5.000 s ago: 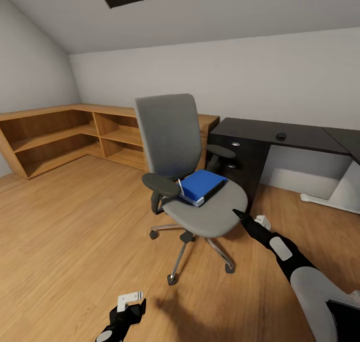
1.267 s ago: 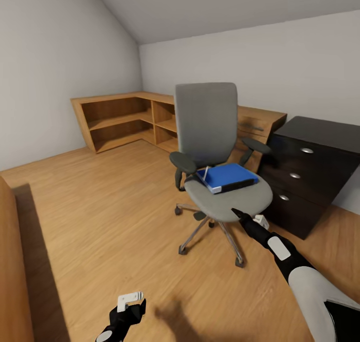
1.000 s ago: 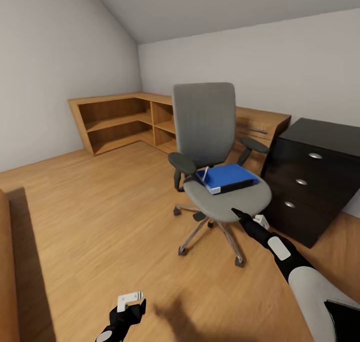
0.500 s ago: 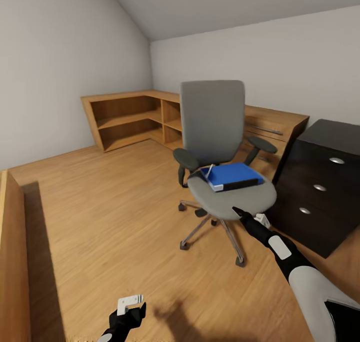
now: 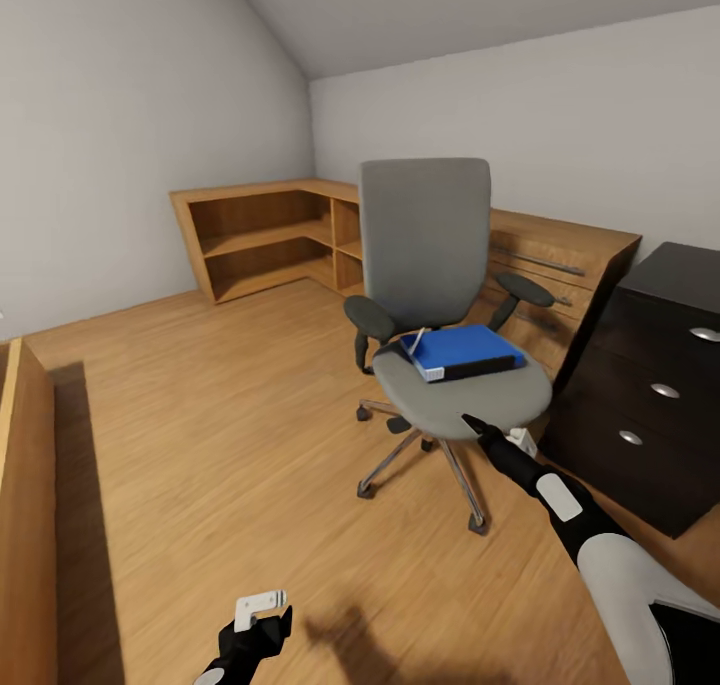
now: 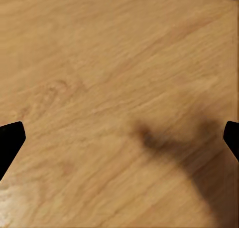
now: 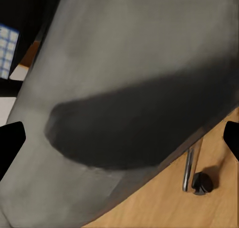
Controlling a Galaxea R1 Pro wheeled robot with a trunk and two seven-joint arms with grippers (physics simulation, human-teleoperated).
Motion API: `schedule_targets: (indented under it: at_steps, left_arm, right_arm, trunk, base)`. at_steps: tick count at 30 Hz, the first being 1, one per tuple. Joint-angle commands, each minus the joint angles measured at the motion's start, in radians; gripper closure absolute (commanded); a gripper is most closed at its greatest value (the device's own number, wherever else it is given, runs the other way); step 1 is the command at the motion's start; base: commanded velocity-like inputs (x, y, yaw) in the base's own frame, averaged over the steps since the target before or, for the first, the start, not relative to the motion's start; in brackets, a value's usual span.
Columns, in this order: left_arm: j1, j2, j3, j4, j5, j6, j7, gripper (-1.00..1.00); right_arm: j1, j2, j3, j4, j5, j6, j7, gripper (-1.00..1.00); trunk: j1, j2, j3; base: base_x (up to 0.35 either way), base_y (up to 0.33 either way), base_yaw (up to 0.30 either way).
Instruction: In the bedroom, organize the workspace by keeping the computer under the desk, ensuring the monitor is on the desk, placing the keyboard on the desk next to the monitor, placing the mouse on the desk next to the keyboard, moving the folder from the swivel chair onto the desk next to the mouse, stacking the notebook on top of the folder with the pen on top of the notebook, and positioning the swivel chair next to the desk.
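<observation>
Folder [image 5: 458, 352] on swivel chair [image 5: 437, 295], desk [image 5: 655, 385] right, low cabinets [image 5: 270, 235] seemingly behind.

Even, soft daylight-like light fills the room, bright without glare; the pale walls [image 5: 120, 145] shade gently from light grey to darker grey toward the sloping ceiling. The wooden floor [image 5: 230, 445] carries a soft-edged dark shadow just below the swivel chair [image 5: 430, 295], near the lower frame edge, and a broad darker band beside the wooden panel at the far left. The head view bends straight lines near its edges, a wide-angle stretch, and looks slightly soft throughout. In the left wrist view a blurred shadow patch lies on the floor. In the right wrist view the chair's grey seat is close, smeared and out of focus, with a dark curved shadow across it
</observation>
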Motion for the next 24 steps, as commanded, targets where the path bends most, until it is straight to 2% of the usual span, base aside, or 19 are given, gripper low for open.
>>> schedule_targets:
  at_steps: [1,10,16,24]
  left_arm:
    - [0.000,0.000,-0.004,0.000,0.008,-0.003,0.005,-1.00]
    - [0.000,0.000,-0.004,0.000,0.008,-0.003,0.005,-1.00]
    - [0.000,0.000,-0.004,0.000,0.008,-0.003,0.005,-1.00]
    - [0.000,0.000,-0.004,0.001,0.008,-0.003,0.005,-1.00]
  right_arm:
    - [0.000,0.000,-0.005,0.002,0.009,0.004,-0.046,-1.00]
    - [0.000,-0.001,-0.005,0.002,0.009,0.004,-0.046,-1.00]
    - [0.000,-0.002,-0.005,0.002,0.009,0.004,-0.046,-1.00]
    - [0.000,-0.002,-0.005,0.002,0.009,0.004,-0.046,-1.00]
  trunk:
    - [0.000,0.000,-0.001]
    - [0.000,0.000,-0.001]
    - [0.000,0.000,-0.001]
    - [0.000,0.000,-0.001]
  base:
    - [0.040,-0.012,-0.183]
    - [0.011,-0.003,-0.203]
    - [0.018,0.000,-0.039]
    - [0.196,0.000,-0.003]
